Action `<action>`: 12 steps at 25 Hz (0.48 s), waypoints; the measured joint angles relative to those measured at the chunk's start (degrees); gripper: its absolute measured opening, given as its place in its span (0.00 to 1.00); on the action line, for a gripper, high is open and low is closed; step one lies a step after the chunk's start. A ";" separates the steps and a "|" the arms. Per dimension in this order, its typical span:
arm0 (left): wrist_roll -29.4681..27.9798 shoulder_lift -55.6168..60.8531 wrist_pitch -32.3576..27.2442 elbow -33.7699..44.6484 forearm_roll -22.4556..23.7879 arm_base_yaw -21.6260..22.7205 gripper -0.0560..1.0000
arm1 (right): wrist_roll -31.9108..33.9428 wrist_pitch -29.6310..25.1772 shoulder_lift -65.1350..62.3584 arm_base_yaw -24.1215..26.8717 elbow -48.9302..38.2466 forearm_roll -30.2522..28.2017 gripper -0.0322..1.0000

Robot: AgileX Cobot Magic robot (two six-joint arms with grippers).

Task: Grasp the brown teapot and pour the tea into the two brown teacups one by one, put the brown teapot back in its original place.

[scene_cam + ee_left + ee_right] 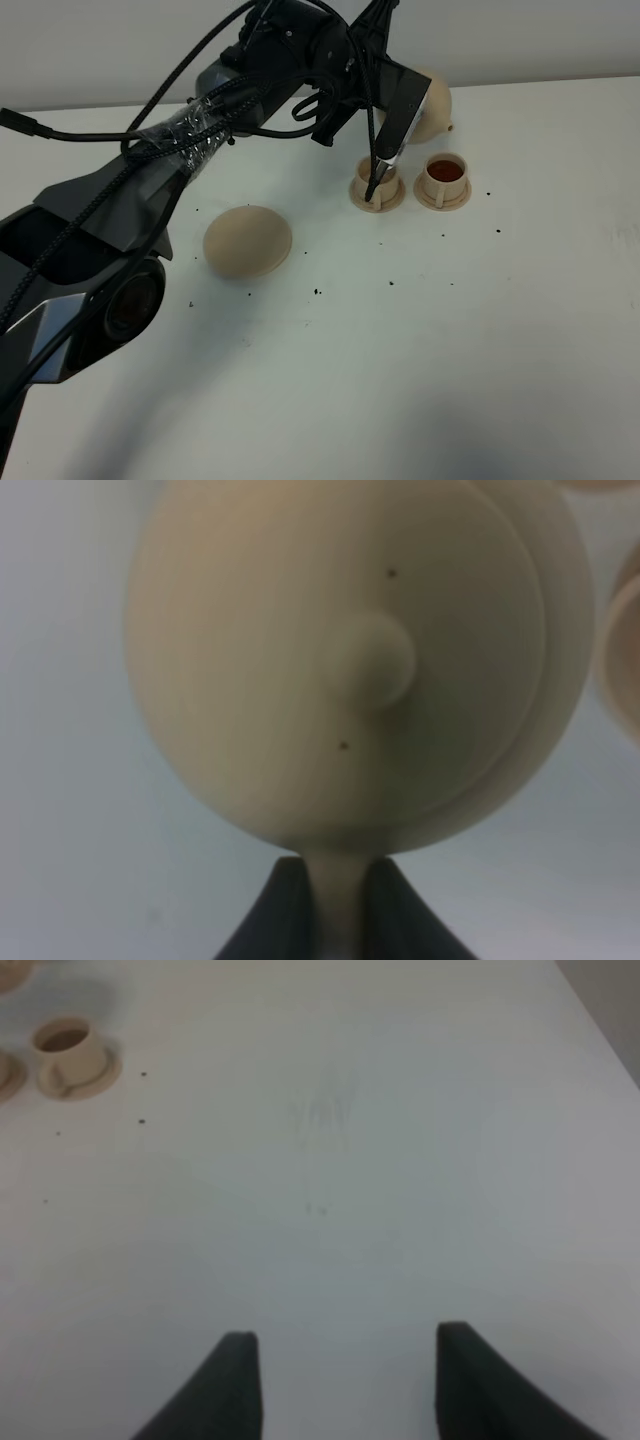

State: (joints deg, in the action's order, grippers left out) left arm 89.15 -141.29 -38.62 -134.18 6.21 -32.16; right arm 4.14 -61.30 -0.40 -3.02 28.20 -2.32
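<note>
The left arm stretches from the near left across the worktop to the far middle. Its wrist bends down over the cups. The left fingers are closed on the loop handle of the teapot, which is held in the air just behind the two cups. In the left wrist view its lid knob faces the camera. The right fingers stand apart, holding nothing, over bare worktop.

There is one teapot, and two small cylindrical cups that each sit on a small saucer. The right cup holds reddish-brown tea. The left cup is partly hidden by a finger. One wider round saucer lies well apart to the left. All the crockery is smooth, matte, pale beige ceramic. The white worktop is dotted with dark specks.
</note>
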 joint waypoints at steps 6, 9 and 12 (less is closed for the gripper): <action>-11.80 4.26 -11.47 0.00 -1.19 -0.64 0.20 | 0.00 0.00 0.00 0.00 0.00 0.06 0.44; -17.71 5.04 -17.26 0.00 -1.25 -1.66 0.20 | 0.00 0.00 0.00 0.00 0.00 0.25 0.44; -25.36 5.13 -22.66 0.00 -1.32 -2.45 0.20 | 0.05 0.00 0.00 0.00 0.00 0.35 0.44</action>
State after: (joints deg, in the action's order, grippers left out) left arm 63.79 -136.16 -61.27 -134.18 4.89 -34.61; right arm 4.19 -61.30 -0.40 -3.02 28.20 -1.97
